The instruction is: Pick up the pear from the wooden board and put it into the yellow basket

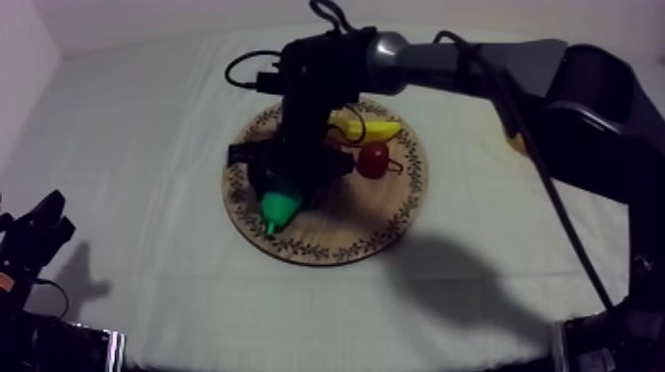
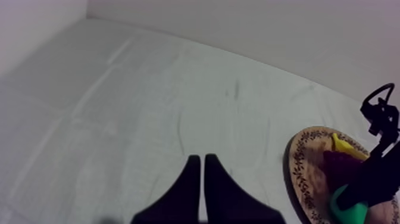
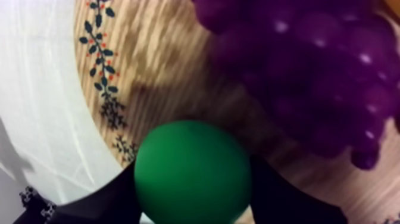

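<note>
Currently right jaws clasp the pear at the board.

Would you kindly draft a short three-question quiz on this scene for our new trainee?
1. True or false: the right gripper is closed round the pear.
2. In the right wrist view, which fruit lies on the wooden board next to the pear? A banana; B bunch of grapes; C small red fruit.
3. Fill in: the left gripper, fingers together as a narrow wedge over the cloth, is ____.
Key: 1 true; 2 B; 3 shut.
</note>
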